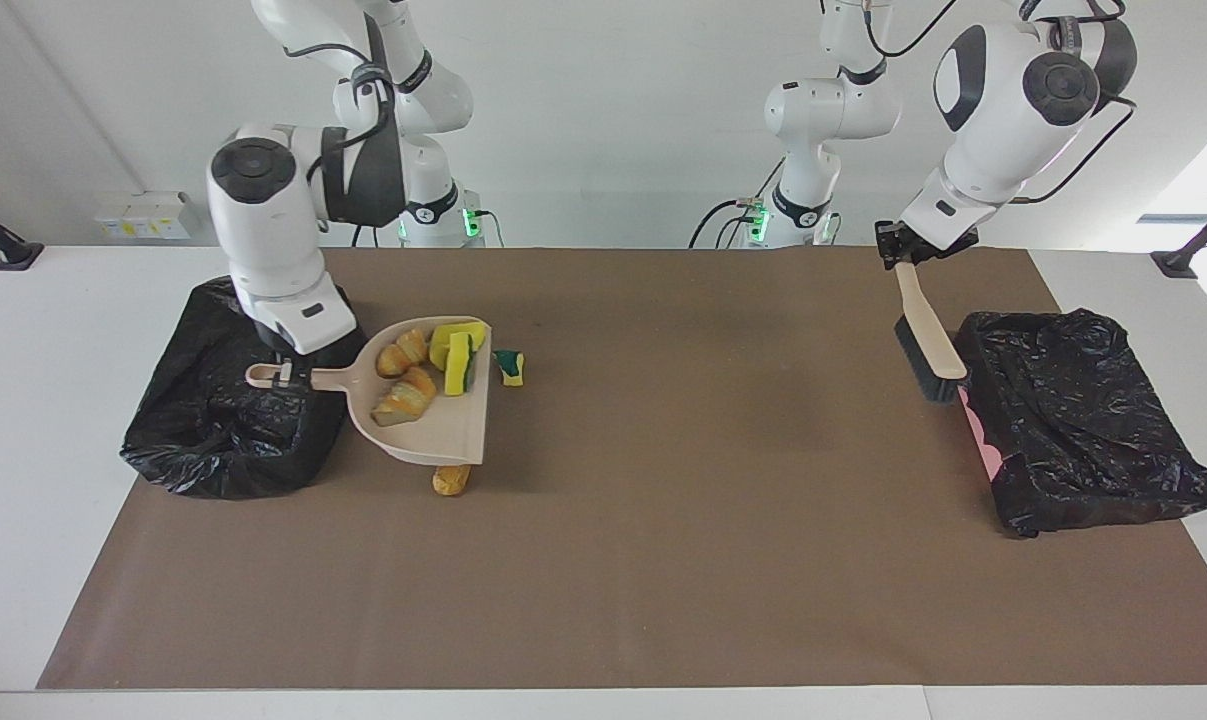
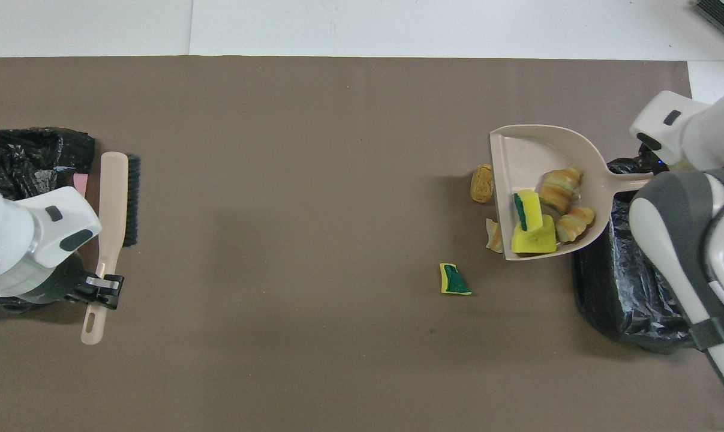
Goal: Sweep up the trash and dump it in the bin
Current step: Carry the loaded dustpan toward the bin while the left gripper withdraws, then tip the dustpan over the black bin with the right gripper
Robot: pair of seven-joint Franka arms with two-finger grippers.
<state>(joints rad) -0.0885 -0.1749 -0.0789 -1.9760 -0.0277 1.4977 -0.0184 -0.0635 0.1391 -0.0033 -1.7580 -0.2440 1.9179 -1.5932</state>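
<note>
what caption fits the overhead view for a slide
Right pincer holds the loaded dustpan beside a bin; left pincer holds the brush.

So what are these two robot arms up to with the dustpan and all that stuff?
They are sweeping up scraps. The right gripper holds the dustpan by its handle, beside a black-bagged bin, with sponge pieces and bread lumps in it. The left gripper holds the brush next to the other bin. A green-backed sponge scrap and a brown lump remain on the mat.

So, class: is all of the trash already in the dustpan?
No: a green-backed sponge piece and a brown lump lie on the mat beside the dustpan.
</note>
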